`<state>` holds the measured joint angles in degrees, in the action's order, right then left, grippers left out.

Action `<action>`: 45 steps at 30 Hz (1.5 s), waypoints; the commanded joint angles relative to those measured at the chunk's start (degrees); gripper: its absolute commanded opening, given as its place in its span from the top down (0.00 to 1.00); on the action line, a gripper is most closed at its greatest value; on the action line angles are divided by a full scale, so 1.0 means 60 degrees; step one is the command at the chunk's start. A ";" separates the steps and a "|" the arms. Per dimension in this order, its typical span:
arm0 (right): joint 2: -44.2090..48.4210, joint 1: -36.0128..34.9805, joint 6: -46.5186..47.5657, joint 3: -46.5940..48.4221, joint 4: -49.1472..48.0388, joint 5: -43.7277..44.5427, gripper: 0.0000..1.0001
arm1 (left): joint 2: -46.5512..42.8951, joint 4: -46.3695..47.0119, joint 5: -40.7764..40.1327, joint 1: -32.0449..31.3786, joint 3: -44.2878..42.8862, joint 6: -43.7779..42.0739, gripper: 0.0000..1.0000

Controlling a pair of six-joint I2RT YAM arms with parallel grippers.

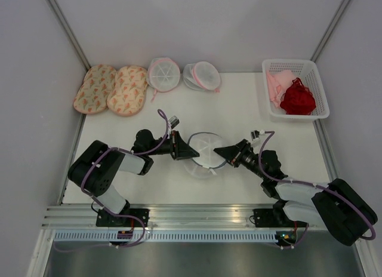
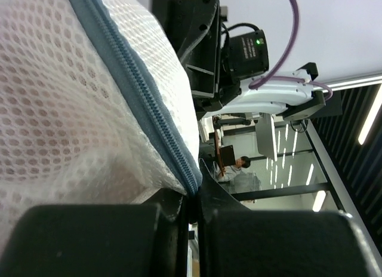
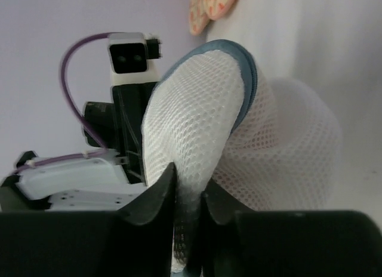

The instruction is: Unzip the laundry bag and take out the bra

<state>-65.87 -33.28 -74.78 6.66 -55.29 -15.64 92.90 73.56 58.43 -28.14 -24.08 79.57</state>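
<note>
Left tool (image 2: 194,202) is clamped on the laundry bag (image 1: 206,144) zipper rim (image 2: 149,104); right tool (image 3: 188,193) is clamped on its mesh, at the counter (image 1: 239,104) centre.

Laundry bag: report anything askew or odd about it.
The laundry bag is out of round: the right gripper pinches a fold of mesh, doubling the dome over, while the left gripper clamps the zipper rim. The zipper stretch in the left wrist view is closed. No damage shows.
</note>
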 commanded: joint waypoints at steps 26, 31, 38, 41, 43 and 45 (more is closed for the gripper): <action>0.1911 -0.0050 -0.1583 -0.0333 0.3973 0.3120 1.00 | -0.3766 -0.7382 -0.7145 -0.2897 0.0906 -0.1384 0.10; 0.1485 -0.0064 -0.1979 -0.0786 0.2668 0.2826 0.99 | -0.2845 -0.6260 -0.7483 -0.3059 0.1112 -0.0651 0.11; 0.2172 -0.0152 -0.2228 -0.1416 0.2198 0.2797 1.00 | -0.1365 -0.4219 -0.7951 -0.3117 0.0572 0.0200 0.11; 0.2640 -0.0152 -0.2390 -0.1651 0.2110 0.2753 1.00 | -0.1304 -0.4467 -0.8156 -0.3103 0.0072 0.0112 0.12; 0.2920 -0.0167 -0.2273 -0.1622 0.2622 0.2767 1.00 | -0.1260 -0.4161 -0.8303 -0.3117 0.0058 0.0302 0.12; 0.3271 -0.0167 -0.2301 -0.1739 0.2725 0.2870 1.00 | -0.1275 -0.4261 -0.8304 -0.3103 -0.0015 0.0347 0.12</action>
<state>-48.93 -33.93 -87.07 3.01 -38.20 1.15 85.01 43.53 11.00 -46.48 -22.28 78.19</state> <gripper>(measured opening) 0.026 0.885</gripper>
